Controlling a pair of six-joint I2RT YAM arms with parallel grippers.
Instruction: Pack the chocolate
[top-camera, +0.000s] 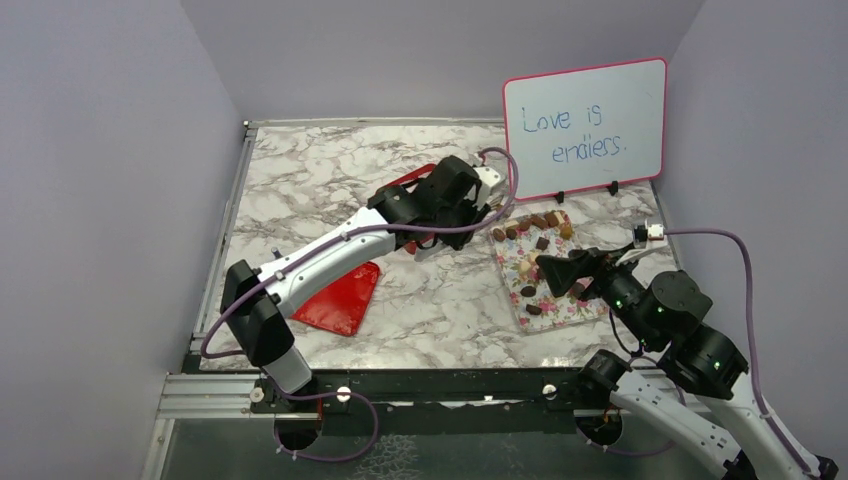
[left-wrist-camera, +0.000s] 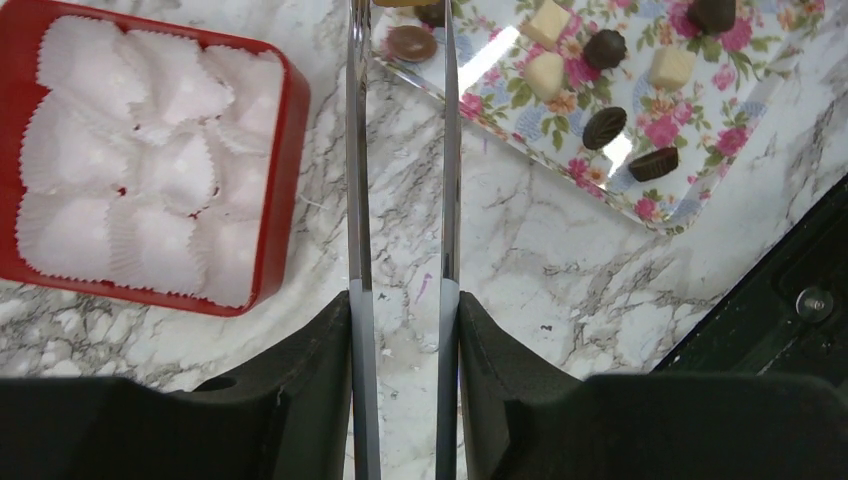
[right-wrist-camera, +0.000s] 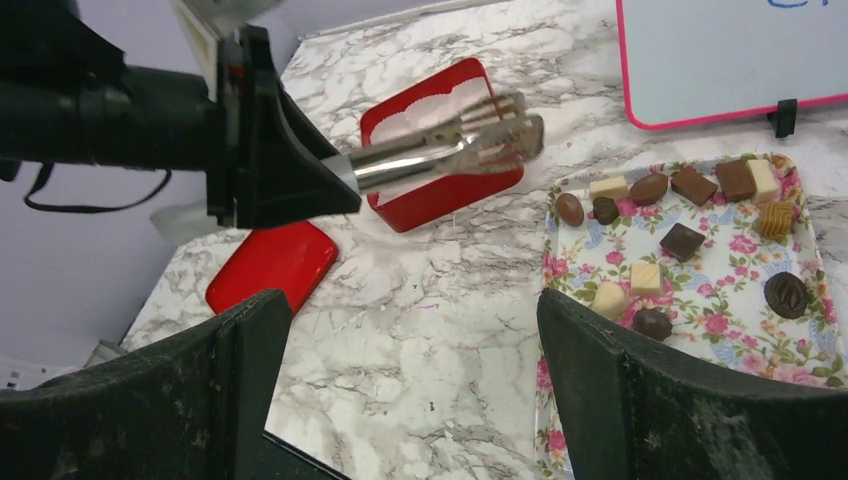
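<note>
Several chocolates (top-camera: 540, 220), dark, light brown and cream, lie on a floral tray (top-camera: 560, 312). They also show in the left wrist view (left-wrist-camera: 605, 126) and the right wrist view (right-wrist-camera: 685, 240). A red box (left-wrist-camera: 290, 120) holds white paper cups (left-wrist-camera: 150, 160). My left gripper (top-camera: 480, 195) (left-wrist-camera: 402, 295) is shut on metal tongs (left-wrist-camera: 357, 150). The tongs (right-wrist-camera: 440, 150) reach past the box's right side, toward the tray. A tan bit shows between the arms at the frame's top; I cannot tell if it is gripped. My right gripper (top-camera: 565, 270) (right-wrist-camera: 410, 310) is open and empty, above the tray.
A red lid (top-camera: 345, 295) lies flat left of centre, also in the right wrist view (right-wrist-camera: 265, 260). A whiteboard (top-camera: 585, 125) with writing stands at the back right, behind the tray. Grey walls close in the marble table on three sides. A black rail runs along the near edge.
</note>
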